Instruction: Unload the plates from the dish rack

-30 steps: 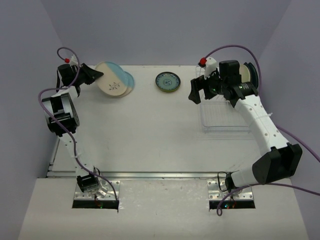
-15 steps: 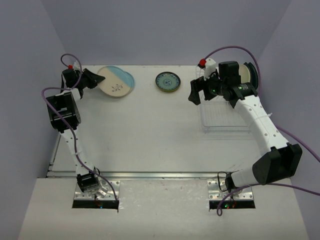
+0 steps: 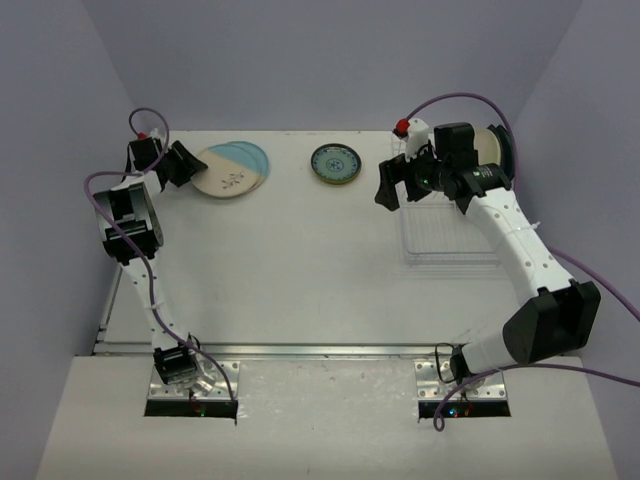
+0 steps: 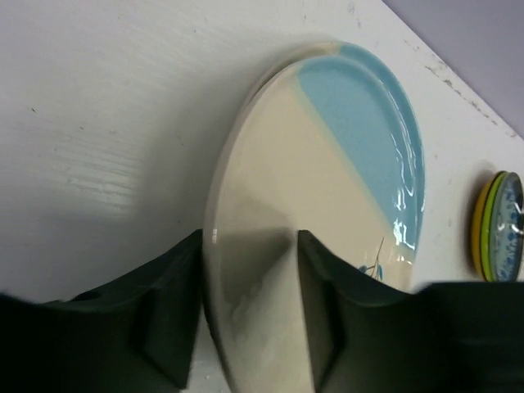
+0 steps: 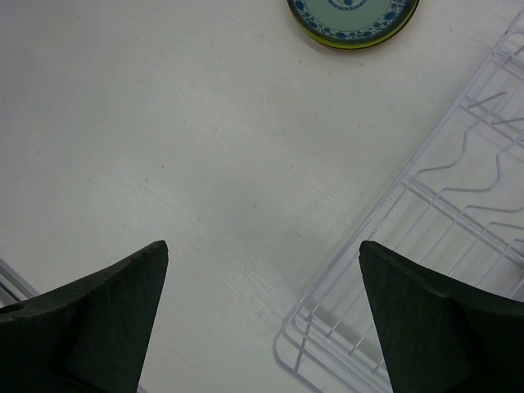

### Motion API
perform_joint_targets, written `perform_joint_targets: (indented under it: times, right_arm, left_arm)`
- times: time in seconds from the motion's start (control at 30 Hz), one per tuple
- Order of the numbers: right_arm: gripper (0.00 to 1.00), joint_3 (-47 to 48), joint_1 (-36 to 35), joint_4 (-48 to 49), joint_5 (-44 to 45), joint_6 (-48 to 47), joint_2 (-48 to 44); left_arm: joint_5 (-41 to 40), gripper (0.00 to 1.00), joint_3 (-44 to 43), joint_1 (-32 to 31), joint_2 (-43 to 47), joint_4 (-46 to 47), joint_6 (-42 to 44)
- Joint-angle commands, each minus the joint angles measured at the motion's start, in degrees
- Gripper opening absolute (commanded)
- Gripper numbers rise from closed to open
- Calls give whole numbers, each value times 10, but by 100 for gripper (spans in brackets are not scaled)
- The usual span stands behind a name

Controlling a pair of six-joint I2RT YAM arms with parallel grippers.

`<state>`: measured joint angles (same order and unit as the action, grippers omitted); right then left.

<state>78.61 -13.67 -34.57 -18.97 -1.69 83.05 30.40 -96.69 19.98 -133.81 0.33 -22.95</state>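
My left gripper (image 3: 181,165) (image 4: 250,246) is opening around the near rim of a cream and light-blue plate (image 3: 232,168) (image 4: 327,188), which lies low and almost flat at the table's far left. A small teal-patterned plate on a lime-green one (image 3: 335,163) (image 5: 352,16) (image 4: 495,225) sits at the far middle. My right gripper (image 3: 392,185) (image 5: 262,246) is wide open and empty above the table, at the left edge of the white wire dish rack (image 3: 450,240) (image 5: 458,205). A cream plate and a dark-teal plate (image 3: 497,145) stand in the rack's far end, partly hidden by the right arm.
Purple cables (image 3: 455,97) loop over both arms. The table's far edge meets the wall just behind the plates. The rack's flat grid base holds nothing.
My left gripper has lowered the cream and light-blue plate from a tilted hold to almost flat on the table. The right arm has barely moved.
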Motion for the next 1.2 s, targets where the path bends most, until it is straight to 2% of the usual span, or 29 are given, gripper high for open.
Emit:
perform_joint_targets:
  times: [0.0,0.07,0.1,0.13,0.53,0.63,0.8,0.9,1.0,1.07,1.17]
  right_arm:
    - [99,23,0,11,-10,3,7]
    - [99,25,0,11,-11,3,8]
    - [99,25,0,10,-11,3,8]
    - [99,25,0,9,-12,3,8]
    - [99,19,0,8,-6,-3,11]
    - [99,18,0,9,1,-4,10]
    - [99,16,0,12,18,-6,3]
    - [99,12,0,12,20,-6,-2]
    - [99,9,0,12,21,-6,-7]
    - [99,6,0,12,21,-7,-12]
    - [99,1,0,13,25,-9,-21]
  left_arm:
    - [-55,53,-55,-15,2,-33,72]
    - [-70,60,-63,-27,2,-42,88]
    - [-82,70,-65,-34,2,-46,101]
    - [-87,71,-67,-40,3,-48,105]
    - [-99,76,-82,-86,6,-46,128]
    - [-117,83,-84,-86,11,-45,129]
    - [-144,88,-52,-84,46,-17,143]
    - [-132,88,-26,-81,94,23,153]
    - [-117,88,-15,-82,124,19,174]
    - [-116,87,23,-85,156,34,192]
    - [-123,76,53,-87,213,24,224]
